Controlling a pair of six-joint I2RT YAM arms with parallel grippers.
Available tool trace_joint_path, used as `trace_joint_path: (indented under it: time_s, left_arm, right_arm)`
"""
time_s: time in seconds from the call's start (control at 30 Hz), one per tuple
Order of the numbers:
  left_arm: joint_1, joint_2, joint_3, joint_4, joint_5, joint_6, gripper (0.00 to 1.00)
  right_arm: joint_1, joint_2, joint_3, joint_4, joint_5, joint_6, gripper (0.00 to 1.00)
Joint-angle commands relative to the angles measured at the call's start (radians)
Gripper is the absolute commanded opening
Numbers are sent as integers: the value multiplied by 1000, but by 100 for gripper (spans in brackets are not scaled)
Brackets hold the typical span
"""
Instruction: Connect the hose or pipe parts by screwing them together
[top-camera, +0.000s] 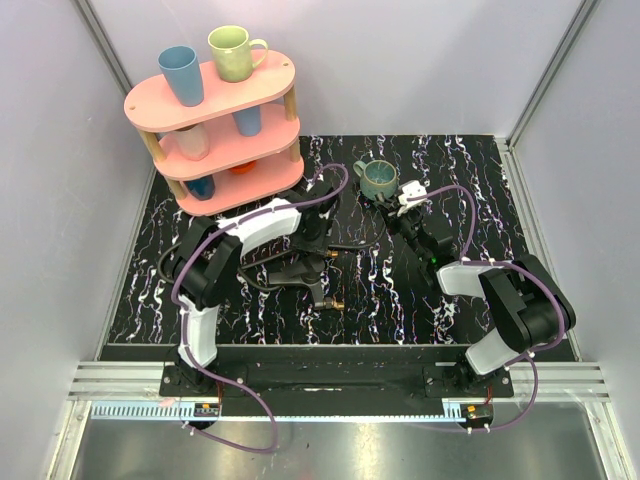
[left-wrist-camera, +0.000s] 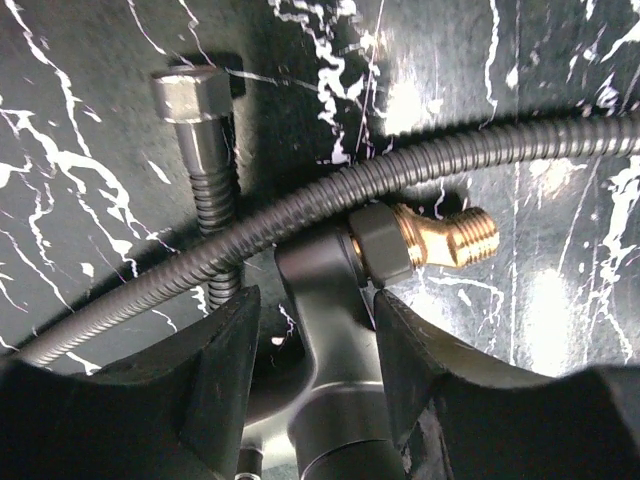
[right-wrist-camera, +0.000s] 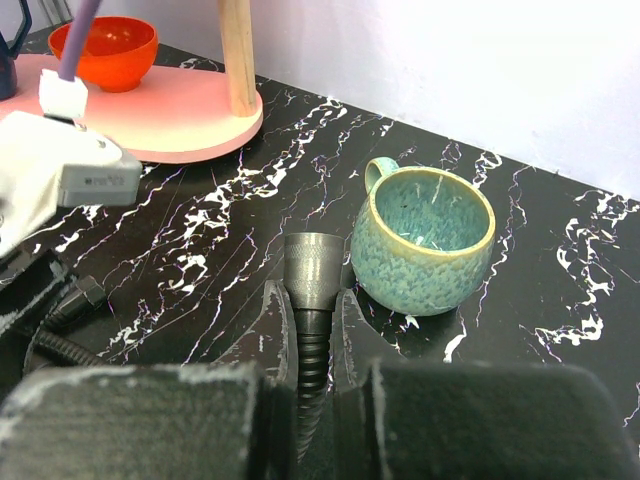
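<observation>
Left gripper (left-wrist-camera: 318, 310) holds one grey piece (left-wrist-camera: 385, 250); right gripper (right-wrist-camera: 312, 298), one hose (right-wrist-camera: 308, 265).

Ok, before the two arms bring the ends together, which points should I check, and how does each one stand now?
1. Right pincer shut on its hose behind the grey nut: ok.
2. Nut clear of the green mug: cannot tell, they look very close.
3. Left pincer clamped on the dark grey stem: cannot tell, it flanks the stem but a gap shows on one side.
4. Brass thread bare and reachable: ok.
5. Path to the thread free: not ok, a crossing hose lies over the stem just behind it.
</observation>
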Motion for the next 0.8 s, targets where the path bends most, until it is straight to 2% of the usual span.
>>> trace_joint_path:
  time_s: [0.0,0.2,0.33,0.37,0.43,0.47,0.53,0.77]
  left_arm:
    - [-2,34,35,-22,33,23,53]
    - [-3,41,16,-19,30,18,51]
    - [-2,40,-5,-1,8,18,42]
    - [-2,43,-4,-1,8,21,34]
    - [-2,49,0,-1,8,31,25]
    - [-2,47,-2,-1,5,31,13]
    - [-2,43,-10,2,-1,37,0]
    - [-2,-72,-30,-14,-18,72,0]
  right_arm:
    - [-3,-13,10,71,-3,2,0]
    - [-5,-15,10,70,-2,1,0]
    - [-3,-10,12,70,-2,-1,0]
    - [-3,-7,10,70,-3,1,0]
    - [-3,-3,9,67,-14,5,0]
    - [-3,-1,7,62,-28,4,0]
    - [-2,-1,7,52,-39,10,0]
    - [-3,-23,58,-68,-115,-47,0]
